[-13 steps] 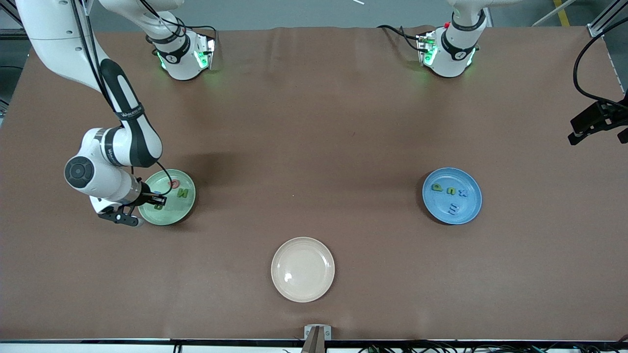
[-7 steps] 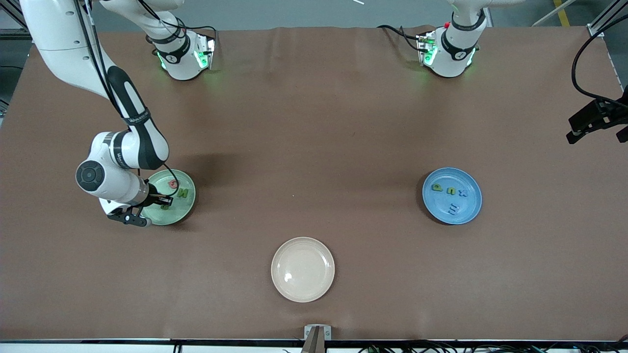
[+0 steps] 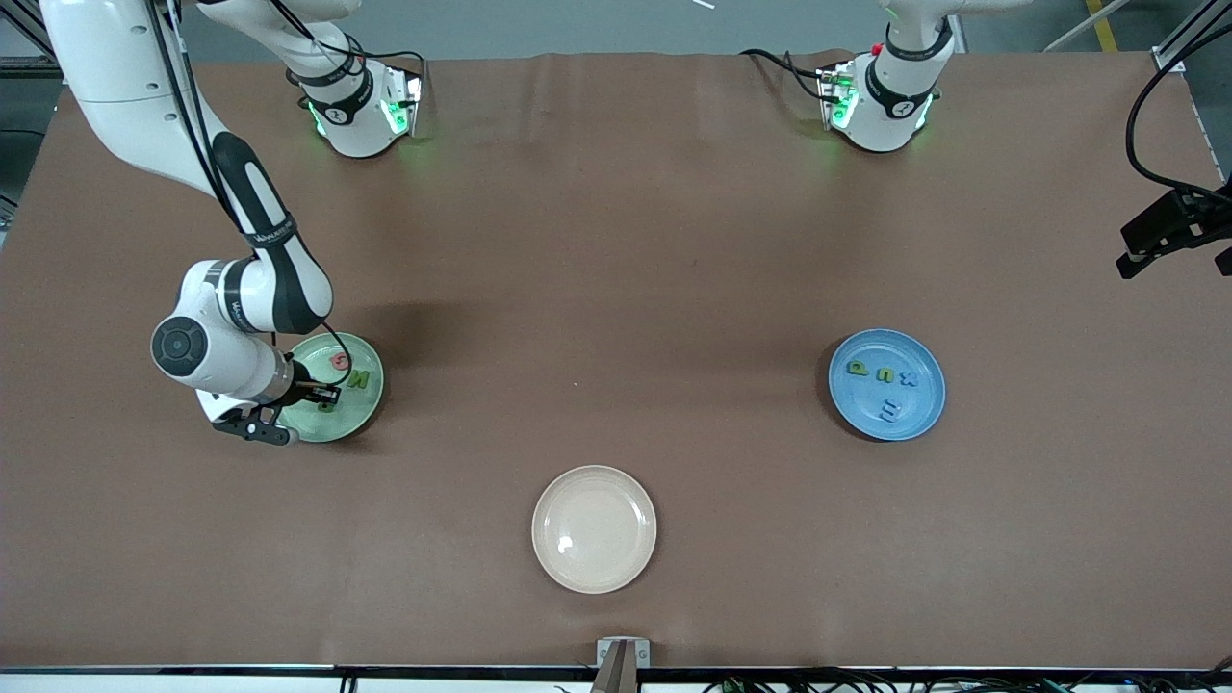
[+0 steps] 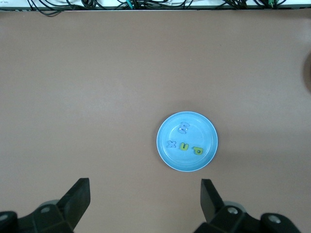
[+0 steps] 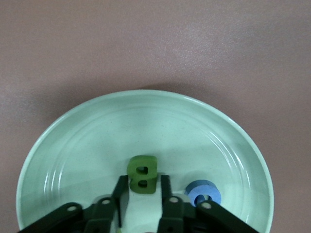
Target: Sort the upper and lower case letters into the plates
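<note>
The pale green plate (image 3: pixel 356 412) lies at the right arm's end of the table. My right gripper (image 3: pixel 325 393) is low over it. In the right wrist view a green B (image 5: pixel 142 174) lies on this plate (image 5: pixel 97 126) between the tips of the right gripper (image 5: pixel 143 178), whose jaws stand slightly apart beside it. A blue ring-shaped letter (image 5: pixel 204 193) lies next to it. A red letter (image 3: pixel 339 361) and a green N (image 3: pixel 359 378) are in the same plate. The blue plate (image 3: pixel 919 416) holds a green p (image 3: pixel 856 367), green u (image 3: pixel 883 375), blue x (image 3: pixel 907 378) and blue m (image 3: pixel 890 411). My left gripper (image 4: pixel 145 194) waits open, high above the table, looking down on the blue plate (image 4: pixel 194 162).
A cream-beige plate (image 3: pixel 594 528) with nothing in it lies nearest the front camera, midway between the two arms. My black left gripper with its cable (image 3: pixel 1169 231) juts in at the left arm's end of the table. Brown cloth covers the table.
The right gripper has shifted a little further in over the pale green plate, and its jaws have parted from the green B. The left arm has not moved.
</note>
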Motion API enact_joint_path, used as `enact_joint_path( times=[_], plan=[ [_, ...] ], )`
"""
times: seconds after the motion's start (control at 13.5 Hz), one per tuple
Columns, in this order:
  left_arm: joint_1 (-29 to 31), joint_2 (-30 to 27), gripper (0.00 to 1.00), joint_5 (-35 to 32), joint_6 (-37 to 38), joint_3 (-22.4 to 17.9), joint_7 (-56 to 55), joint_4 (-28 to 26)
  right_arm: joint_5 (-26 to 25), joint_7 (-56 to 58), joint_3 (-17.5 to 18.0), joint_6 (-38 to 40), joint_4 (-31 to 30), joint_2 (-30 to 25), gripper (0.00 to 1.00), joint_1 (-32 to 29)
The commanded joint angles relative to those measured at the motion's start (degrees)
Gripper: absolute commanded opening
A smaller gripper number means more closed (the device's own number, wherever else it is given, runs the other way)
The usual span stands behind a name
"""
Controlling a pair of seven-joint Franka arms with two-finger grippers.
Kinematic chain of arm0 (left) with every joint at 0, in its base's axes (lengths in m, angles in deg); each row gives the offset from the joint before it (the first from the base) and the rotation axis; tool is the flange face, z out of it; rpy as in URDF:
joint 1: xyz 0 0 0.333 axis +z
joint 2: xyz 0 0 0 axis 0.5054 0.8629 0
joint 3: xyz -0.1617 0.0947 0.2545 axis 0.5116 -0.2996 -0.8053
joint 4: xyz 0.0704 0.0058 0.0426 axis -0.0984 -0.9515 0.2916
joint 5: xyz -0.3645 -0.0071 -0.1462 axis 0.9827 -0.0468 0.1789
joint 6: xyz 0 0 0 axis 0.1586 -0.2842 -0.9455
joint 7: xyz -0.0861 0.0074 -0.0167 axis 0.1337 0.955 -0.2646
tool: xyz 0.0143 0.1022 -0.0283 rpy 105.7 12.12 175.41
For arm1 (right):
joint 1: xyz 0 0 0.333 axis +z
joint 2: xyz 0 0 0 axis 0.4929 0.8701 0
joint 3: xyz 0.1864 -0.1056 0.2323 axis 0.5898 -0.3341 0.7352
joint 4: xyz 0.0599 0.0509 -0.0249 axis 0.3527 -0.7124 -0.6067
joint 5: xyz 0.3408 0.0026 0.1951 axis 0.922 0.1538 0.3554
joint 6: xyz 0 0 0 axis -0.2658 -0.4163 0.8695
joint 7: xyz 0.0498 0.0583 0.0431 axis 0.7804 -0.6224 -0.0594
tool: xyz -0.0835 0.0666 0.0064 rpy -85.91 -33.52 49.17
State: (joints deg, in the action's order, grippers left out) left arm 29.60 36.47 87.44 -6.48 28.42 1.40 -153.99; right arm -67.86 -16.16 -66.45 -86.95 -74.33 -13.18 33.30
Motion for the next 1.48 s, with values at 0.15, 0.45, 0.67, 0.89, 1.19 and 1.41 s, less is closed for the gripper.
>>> enact_joint_path(
  times=[0.15,0.45,0.67,0.89,1.19,1.41],
  plan=[
    [-0.21,-0.81,1.0,1.01,1.14,-0.19,0.28,0.26,0.24,0.83,0.66,5.12,2.63,-1.98,1.0,-0.7],
    [-0.12,-0.89,1.0,1.1,1.14,-0.19,0.37,0.26,0.15,6.61,0.39,25.76,14.05,-4.53,1.0,-1.57],
    [-0.21,-0.98,1.0,1.1,1.14,-0.19,0.37,0.26,-0.55,8.73,0.31,37.11,22.58,-6.29,1.0,-2.45],
    [-0.21,-0.98,1.0,1.1,1.14,-0.19,0.37,0.26,-0.82,9.88,0.22,45.82,30.57,-7.43,1.0,-3.41],
    [-0.12,-0.98,1.0,1.1,1.14,-0.19,0.46,0.26,-5.64,13.56,0.04,51.9,36.83,-7.52,1.0,-4.47],
    [-0.12,-0.98,1.0,1.1,1.14,-0.19,0.37,0.26,-5.74,14.81,0.13,52.88,37.19,-8.14,1.0,-5.35]
  ],
)
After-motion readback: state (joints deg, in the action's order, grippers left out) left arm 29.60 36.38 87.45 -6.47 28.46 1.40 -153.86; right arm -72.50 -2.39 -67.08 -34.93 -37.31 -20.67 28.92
